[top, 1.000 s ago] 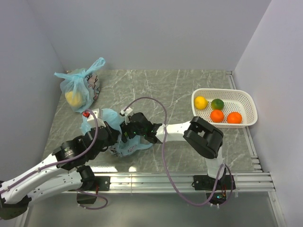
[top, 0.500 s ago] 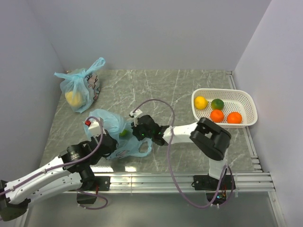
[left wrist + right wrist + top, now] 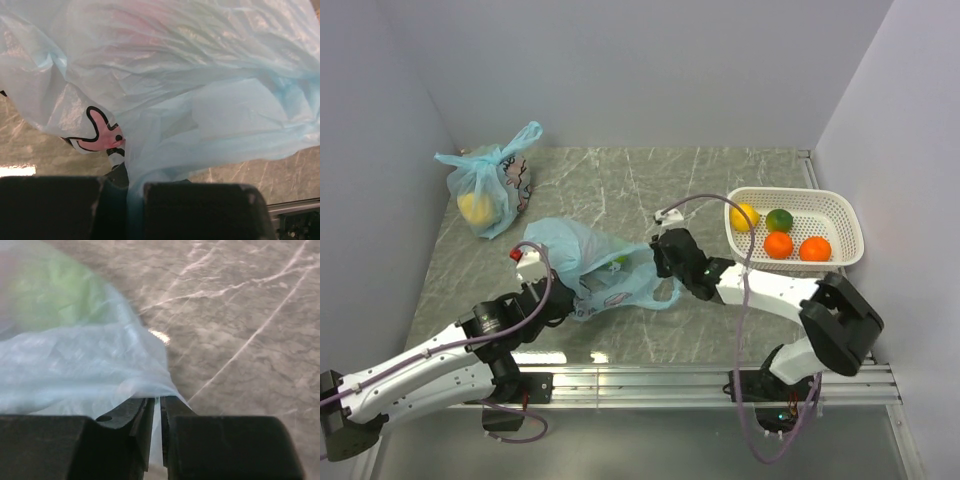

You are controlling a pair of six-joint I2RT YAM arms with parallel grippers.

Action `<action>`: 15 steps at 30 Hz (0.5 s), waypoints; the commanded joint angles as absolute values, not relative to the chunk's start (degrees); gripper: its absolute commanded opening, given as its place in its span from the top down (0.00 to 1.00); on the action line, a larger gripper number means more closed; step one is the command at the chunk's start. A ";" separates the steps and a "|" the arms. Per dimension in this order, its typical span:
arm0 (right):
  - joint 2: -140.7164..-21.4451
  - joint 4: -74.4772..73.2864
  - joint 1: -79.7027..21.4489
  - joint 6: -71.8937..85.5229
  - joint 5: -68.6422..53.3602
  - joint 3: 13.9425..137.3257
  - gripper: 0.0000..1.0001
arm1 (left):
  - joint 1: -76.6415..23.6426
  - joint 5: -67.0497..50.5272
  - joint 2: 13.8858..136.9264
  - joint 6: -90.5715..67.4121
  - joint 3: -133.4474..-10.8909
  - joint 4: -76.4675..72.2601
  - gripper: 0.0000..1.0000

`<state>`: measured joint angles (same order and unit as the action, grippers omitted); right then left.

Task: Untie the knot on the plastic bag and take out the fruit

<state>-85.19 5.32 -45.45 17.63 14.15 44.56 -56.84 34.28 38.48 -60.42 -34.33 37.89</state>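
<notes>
The light-blue plastic bag (image 3: 585, 262) lies stretched across the table's middle between my two grippers. My left gripper (image 3: 563, 297) is shut on its near-left film (image 3: 150, 125), which runs down between the fingers (image 3: 200, 207). My right gripper (image 3: 658, 258) is shut on the bag's right edge (image 3: 90, 370), a thin strip of film pinched between its jaws (image 3: 160, 402). A green fruit (image 3: 620, 262) shows through the film (image 3: 50, 295), and a reddish tint appears in the left wrist view. The knot is not visible.
A white basket (image 3: 790, 191) at the right holds a yellow fruit (image 3: 744, 217), a green one (image 3: 779, 220) and two orange ones (image 3: 778, 245). A second tied blue bag (image 3: 490, 190) with a yellow lump stands at the back left.
My right gripper closed on the bag's edge and moved right, drawing the film out toward the basket. The bag went from bunched to stretched. The left gripper stayed shut and shifted slightly.
</notes>
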 commanded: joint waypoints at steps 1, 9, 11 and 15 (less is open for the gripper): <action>-78.07 3.77 -51.93 14.25 17.40 45.52 0.82 | -57.04 34.54 39.11 -59.33 -35.16 34.63 1.00; -76.72 10.71 -59.32 12.92 9.87 49.39 0.64 | -57.04 34.63 39.81 -57.75 -37.70 34.01 0.99; -78.13 11.25 -59.94 11.96 6.08 51.23 0.59 | -57.04 34.54 40.34 -57.31 -38.23 33.66 1.00; -85.75 11.60 -60.21 10.90 2.11 54.75 0.56 | -57.04 34.45 40.25 -57.13 -38.85 32.79 0.99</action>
